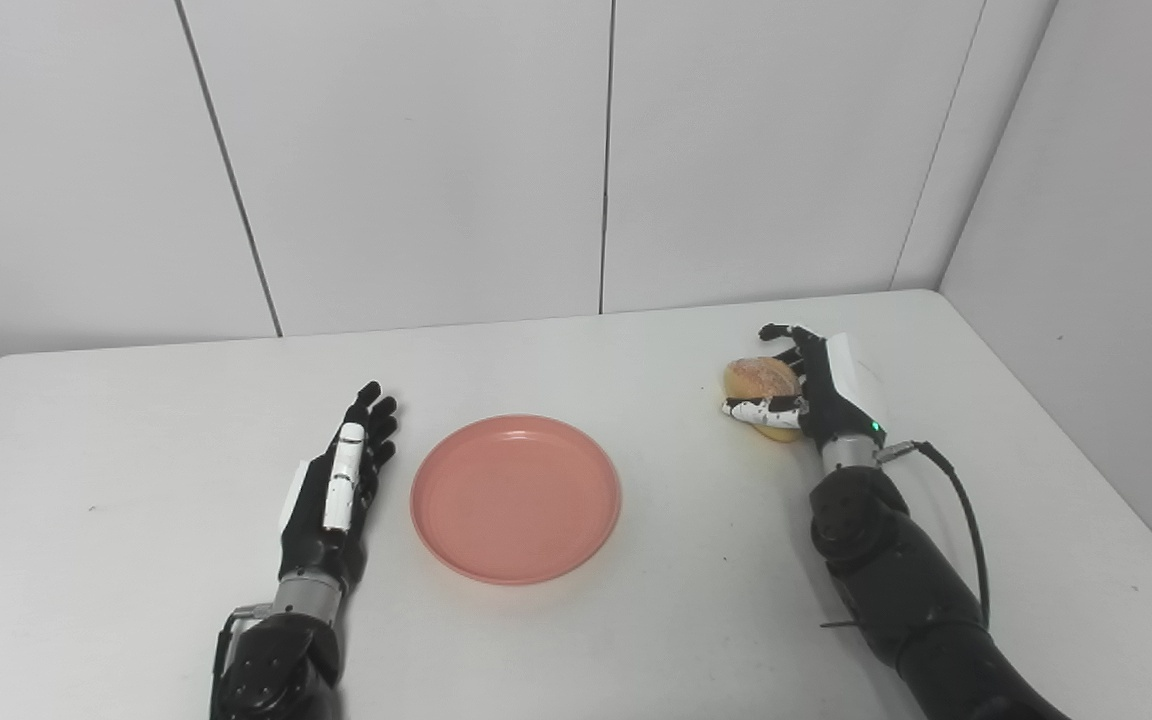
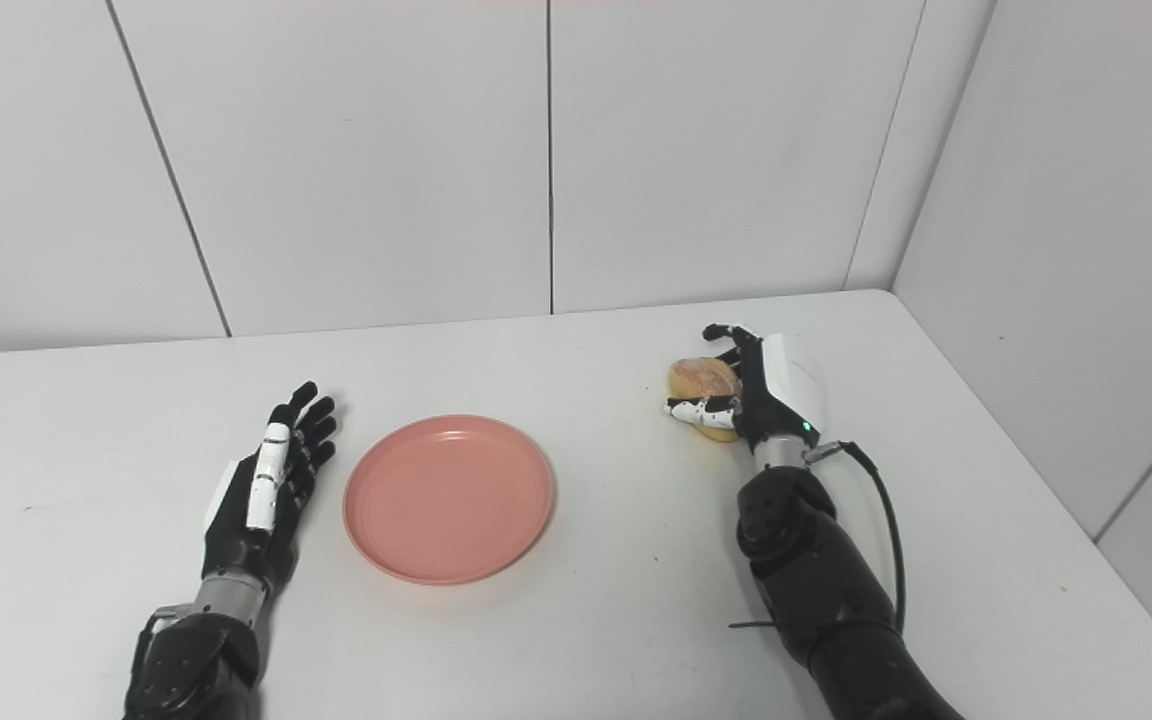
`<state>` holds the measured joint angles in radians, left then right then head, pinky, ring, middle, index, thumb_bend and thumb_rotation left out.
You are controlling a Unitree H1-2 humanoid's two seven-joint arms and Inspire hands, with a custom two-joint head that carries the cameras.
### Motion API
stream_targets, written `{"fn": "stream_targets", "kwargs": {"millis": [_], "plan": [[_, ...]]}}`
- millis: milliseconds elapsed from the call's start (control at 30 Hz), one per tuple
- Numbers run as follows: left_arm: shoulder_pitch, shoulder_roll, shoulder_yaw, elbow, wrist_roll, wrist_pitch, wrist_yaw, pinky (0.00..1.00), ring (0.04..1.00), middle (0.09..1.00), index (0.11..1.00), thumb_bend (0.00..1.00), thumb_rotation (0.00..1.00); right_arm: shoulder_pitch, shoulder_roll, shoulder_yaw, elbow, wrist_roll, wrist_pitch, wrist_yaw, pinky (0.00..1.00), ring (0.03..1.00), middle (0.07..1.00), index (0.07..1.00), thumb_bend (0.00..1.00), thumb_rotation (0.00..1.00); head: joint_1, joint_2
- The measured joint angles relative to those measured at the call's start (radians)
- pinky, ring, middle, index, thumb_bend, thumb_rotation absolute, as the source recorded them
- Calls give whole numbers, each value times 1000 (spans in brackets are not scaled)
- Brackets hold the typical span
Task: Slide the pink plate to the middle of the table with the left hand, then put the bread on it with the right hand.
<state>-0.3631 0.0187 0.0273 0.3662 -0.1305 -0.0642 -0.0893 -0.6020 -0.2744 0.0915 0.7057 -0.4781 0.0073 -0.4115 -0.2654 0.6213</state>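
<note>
Nearest the camera, both black forearms rise from the bottom edge. On the left hand (image 1: 336, 480) the fingers (image 1: 368, 415) lie straight and slightly apart, flat on the white counter (image 1: 136, 450) and holding nothing; the hand rests just beside the left rim of the pink plate (image 1: 516, 498), apart from it by a narrow strip of counter. The plate sits empty, roughly midway across the counter, so the sliding step looks done.

On the right hand (image 2: 751, 390), the fingers (image 2: 726, 345) curl over the far side of the bread roll (image 2: 701, 380) and the white-tipped thumb presses its near side, so the hand appears clamped on it. The roll lies well to the right of the plate, toward the far right part of the counter; whether it has left the surface cannot be told.

Judging from this, the grasp is made or nearly made. What remains is lifting the roll, carrying it leftward over the plate, setting it down and letting go.
</note>
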Motion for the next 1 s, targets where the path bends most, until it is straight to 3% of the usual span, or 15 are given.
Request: {"fn": "stream_targets", "kwargs": {"millis": [233, 467, 667, 867, 933, 1000], "plan": [[-2, -7, -2, 1, 1, 0, 4, 959, 950, 929, 916, 469, 1000, 6, 2, -8, -11, 16, -64, -23, 425, 506, 490, 633, 537, 0, 46, 5], [-2, -32, -9, 2, 38, -4, 46, 962, 954, 930, 914, 478, 1000, 29, 4, -10, -93, 42, -177, -34, 439, 511, 491, 620, 537, 0, 175, 9], [-5, -38, -13, 7, 47, -6, 51, 993, 977, 953, 943, 500, 1000, 55, 22, -10, -252, 88, -178, 42, 449, 505, 490, 619, 538, 0, 242, 8], [-11, -51, -18, 17, 64, -13, 63, 988, 980, 960, 951, 534, 1000, 107, 68, -1, -394, 130, -167, 148, 465, 525, 491, 624, 538, 0, 253, 6], [-13, -56, -18, 18, 68, -14, 71, 987, 978, 958, 949, 537, 1000, 124, 85, 2, -437, 140, -163, 176, 459, 522, 483, 539, 519, 0, 253, 8], [-13, -58, -19, 20, 70, -14, 74, 982, 975, 955, 948, 531, 1000, 137, 101, 7, -460, 139, -161, 187, 421, 500, 477, 526, 514, 0, 255, 8]]}}
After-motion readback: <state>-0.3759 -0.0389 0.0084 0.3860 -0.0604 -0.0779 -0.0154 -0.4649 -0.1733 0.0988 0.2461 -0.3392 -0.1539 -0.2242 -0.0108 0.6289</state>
